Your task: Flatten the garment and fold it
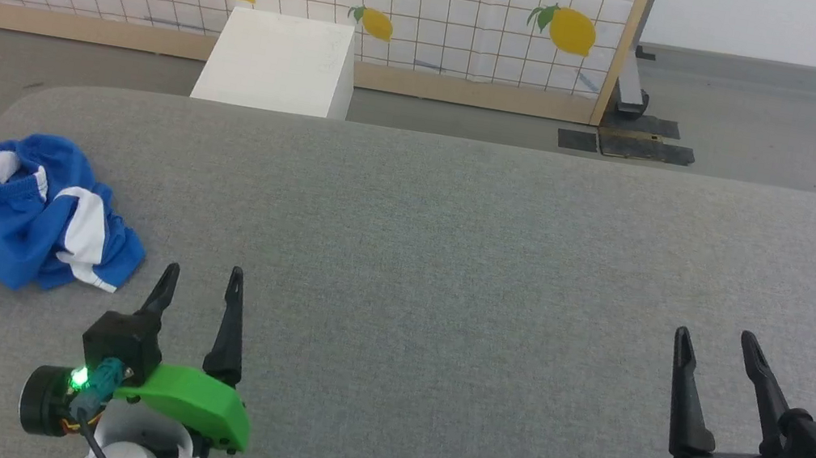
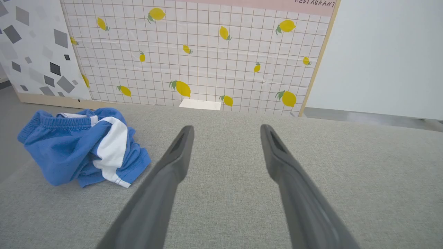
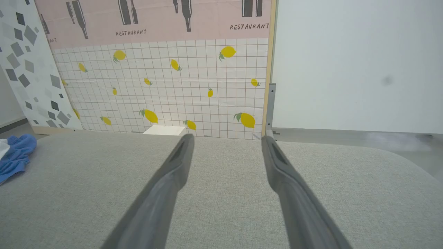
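The garment (image 1: 34, 211), royal-blue shorts with white side stripes, lies crumpled in a heap at the left edge of the grey padded surface (image 1: 451, 269). In the left wrist view the garment (image 2: 83, 145) sits left of the fingers, its gathered waistband on top. My left gripper (image 1: 201, 285) is open near the front, just right of the heap and apart from it. My right gripper (image 1: 717, 348) is open at the front right, far from the cloth. A blue corner of the garment (image 3: 15, 155) shows at the left edge of the right wrist view.
A white box (image 1: 279, 61) stands on the floor behind the surface, against a lemon-patterned tiled panel (image 1: 411, 0) with a wooden frame. Grey floor borders the surface on the left and at the back right.
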{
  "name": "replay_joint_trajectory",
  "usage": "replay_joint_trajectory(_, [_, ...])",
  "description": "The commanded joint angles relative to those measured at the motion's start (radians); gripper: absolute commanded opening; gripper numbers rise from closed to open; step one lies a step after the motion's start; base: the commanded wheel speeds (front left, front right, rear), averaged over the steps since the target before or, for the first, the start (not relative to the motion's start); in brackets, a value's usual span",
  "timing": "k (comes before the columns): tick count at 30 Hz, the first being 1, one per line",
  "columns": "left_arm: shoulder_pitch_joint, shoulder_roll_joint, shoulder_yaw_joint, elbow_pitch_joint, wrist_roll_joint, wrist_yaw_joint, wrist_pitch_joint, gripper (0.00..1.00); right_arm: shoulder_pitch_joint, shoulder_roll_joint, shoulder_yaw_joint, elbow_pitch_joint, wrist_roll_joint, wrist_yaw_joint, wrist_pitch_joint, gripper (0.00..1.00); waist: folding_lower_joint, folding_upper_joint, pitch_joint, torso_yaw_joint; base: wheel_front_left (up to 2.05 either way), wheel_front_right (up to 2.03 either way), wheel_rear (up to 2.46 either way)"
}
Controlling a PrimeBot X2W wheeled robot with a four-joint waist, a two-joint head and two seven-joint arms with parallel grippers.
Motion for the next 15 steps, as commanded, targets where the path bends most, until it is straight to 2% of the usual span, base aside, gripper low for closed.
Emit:
replay_joint_trajectory(1, [-0.023, -0.004, -0.005, 0.007, -0.012, 0.004, -0.012, 1.00, -0.020, 0.001, 0.000, 0.005, 0.012, -0.001, -0.013, 1.00, -0.0001, 0.0000, 0.000, 0.000, 0.00, 0.00, 0.00])
replay_joint_trajectory(15, [-0.036, -0.004, -0.016, 0.031, -0.039, 0.012, -0.041, 1.00, -0.029, 0.001, -0.008, 0.010, 0.026, -0.001, -0.042, 1.00, -0.0001, 0.0000, 0.003, 0.003, 0.00, 0.00, 0.00])
